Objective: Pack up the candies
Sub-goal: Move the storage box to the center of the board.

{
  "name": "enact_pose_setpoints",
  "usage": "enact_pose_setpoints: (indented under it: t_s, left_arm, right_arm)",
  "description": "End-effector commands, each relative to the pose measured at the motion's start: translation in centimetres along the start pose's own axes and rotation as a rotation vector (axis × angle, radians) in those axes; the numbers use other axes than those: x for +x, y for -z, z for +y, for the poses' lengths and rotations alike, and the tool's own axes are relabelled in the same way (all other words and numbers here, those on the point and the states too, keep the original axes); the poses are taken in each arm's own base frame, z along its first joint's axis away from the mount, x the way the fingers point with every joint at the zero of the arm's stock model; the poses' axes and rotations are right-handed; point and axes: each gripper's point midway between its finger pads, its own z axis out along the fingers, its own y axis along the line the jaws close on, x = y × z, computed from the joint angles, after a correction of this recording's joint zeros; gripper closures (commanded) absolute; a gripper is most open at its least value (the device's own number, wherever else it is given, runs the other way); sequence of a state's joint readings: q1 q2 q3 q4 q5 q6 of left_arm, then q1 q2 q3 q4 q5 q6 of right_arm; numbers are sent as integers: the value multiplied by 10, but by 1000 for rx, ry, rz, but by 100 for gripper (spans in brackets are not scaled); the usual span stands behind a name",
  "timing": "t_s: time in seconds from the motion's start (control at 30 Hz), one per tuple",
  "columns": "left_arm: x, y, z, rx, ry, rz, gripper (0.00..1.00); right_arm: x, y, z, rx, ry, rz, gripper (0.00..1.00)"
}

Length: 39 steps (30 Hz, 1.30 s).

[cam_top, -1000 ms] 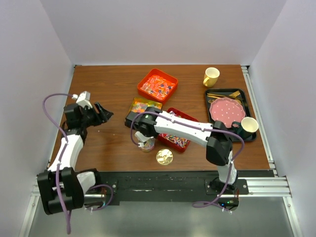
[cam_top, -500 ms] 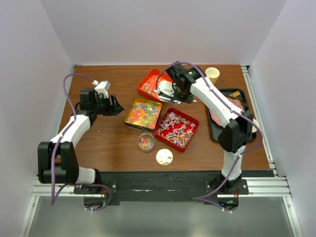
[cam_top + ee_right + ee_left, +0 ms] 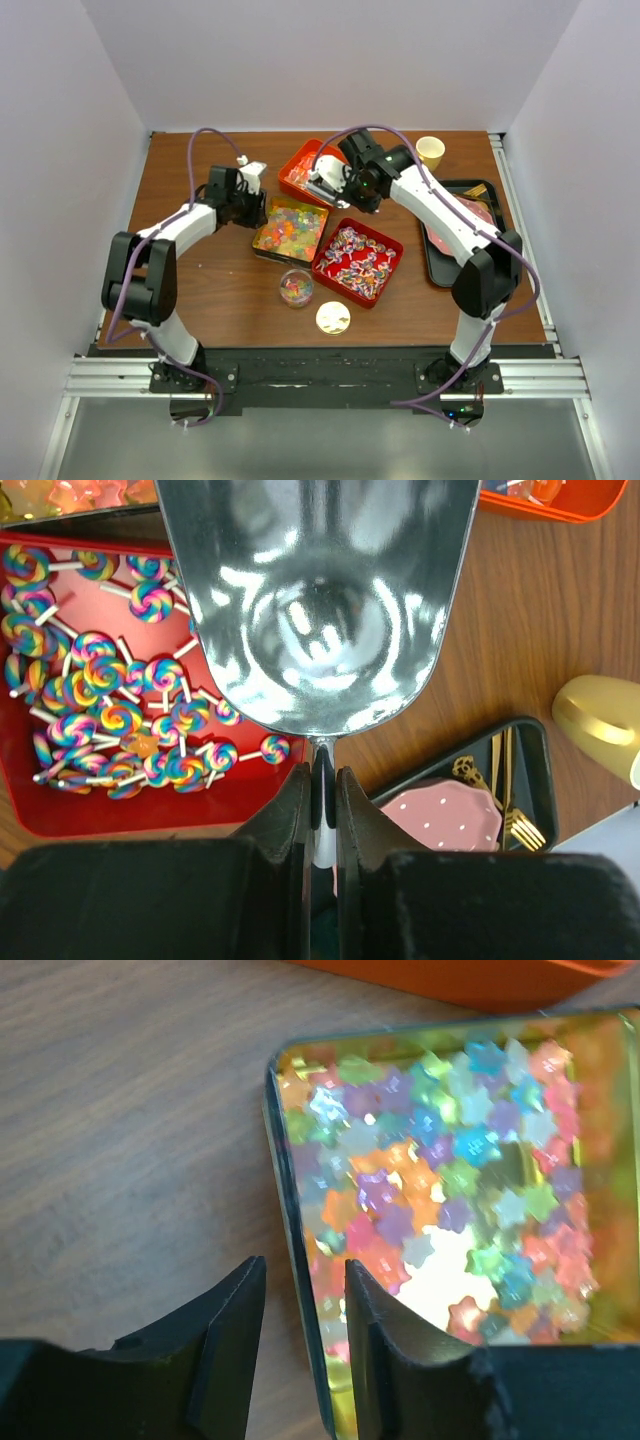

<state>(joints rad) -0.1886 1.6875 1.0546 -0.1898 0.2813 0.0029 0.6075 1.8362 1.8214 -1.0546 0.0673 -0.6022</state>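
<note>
Clear round jar [image 3: 296, 288] at six o'clock looks part-filled. Right hand [image 3: 322, 775] clamps an empty silver metal scoop [image 3: 320, 600]. Left hand [image 3: 302, 1272], slightly parted, straddles the rim of the gold tray [image 3: 290, 1180] of star candies [image 3: 440, 1160].

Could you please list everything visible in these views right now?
orange tray: one, back centre, holding reddish candies
gold tray: one, left of centre, holding pastel star candies
red tray: one, centre, holding swirled lollipops
clear tub: one, front, multicoloured candies inside
gold lid: one, right of tub
yellow cup: one, back right
black tray: one, right, with pink plate, gold cutlery
scoop: one, silver, empty
left gripper: open, straddling gold tray's rim
right gripper: shut on scoop handle
</note>
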Motion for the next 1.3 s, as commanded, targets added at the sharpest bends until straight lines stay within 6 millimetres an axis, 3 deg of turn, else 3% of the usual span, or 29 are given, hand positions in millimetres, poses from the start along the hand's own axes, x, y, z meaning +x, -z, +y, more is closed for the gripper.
enact_pose_setpoints:
  t_s: [0.0, 0.17, 0.33, 0.47, 0.5, 0.6, 0.67, 0.73, 0.8, 0.93, 1.0, 1.03, 1.07, 1.1, 1.13, 1.17, 1.23, 1.27]
  left_arm:
    - [-21, -12, 20, -74, -41, -3, 61]
    - [-23, -12, 29, -124, -45, 8, 74]
    - [-8, 10, 52, -199, -62, 35, 75]
    - [12, 35, 93, -288, -14, 59, 78]
    - [21, 46, 116, -329, 36, 66, 83]
    - [38, 64, 154, -410, 98, 75, 89]
    - [39, 71, 167, -434, 113, 60, 89]
    - [32, 73, 172, -449, 99, 43, 77]
    - [12, 74, 168, -414, 88, -10, 60]
    - [-66, 86, 137, -262, 55, -205, 50]
    - [-111, 90, 95, -136, -53, -315, 46]
    - [-123, 91, 81, -103, -112, -341, 44]
    - [-135, 82, 56, -62, -168, -362, 41]
    - [-153, 81, 44, -55, -196, -386, 40]
    - [-159, 73, 36, -46, -153, -385, 39]
    - [-157, 52, 31, -48, -103, -356, 40]
    - [-172, 40, 25, -41, 30, -376, 41]
    - [-172, 21, 22, -79, 52, -367, 41]
  right_arm:
    - [-22, 9, -19, 59, -31, -74, 100]
    - [-16, 4, -28, 80, -27, -53, 100]
    - [-14, 0, -32, 82, -31, -43, 100]
    - [-9, -3, -37, 78, -48, -35, 100]
    - [-9, -4, -36, 75, -49, -34, 100]
    - [-9, -7, -37, 73, -48, -31, 100]
    - [-9, -11, -39, 71, -49, -27, 100]
    - [-12, -12, -40, 63, -52, -35, 100]
    - [-13, -13, -40, 57, -53, -37, 100]
    - [-14, -11, -44, 61, -75, -47, 100]
    - [-15, -5, -54, 102, -153, -69, 100]
    - [-15, 0, -65, 121, -200, -86, 100]
    - [-15, 1, -71, 135, -229, -92, 100]
    - [-14, 3, -77, 155, -249, -97, 100]
    - [-7, 5, -88, 202, -267, -76, 100]
    - [-7, 6, -94, 223, -275, -82, 100]
    - [1, 8, -107, 251, -321, -78, 100]
    - [5, 8, -109, 250, -336, -73, 100]
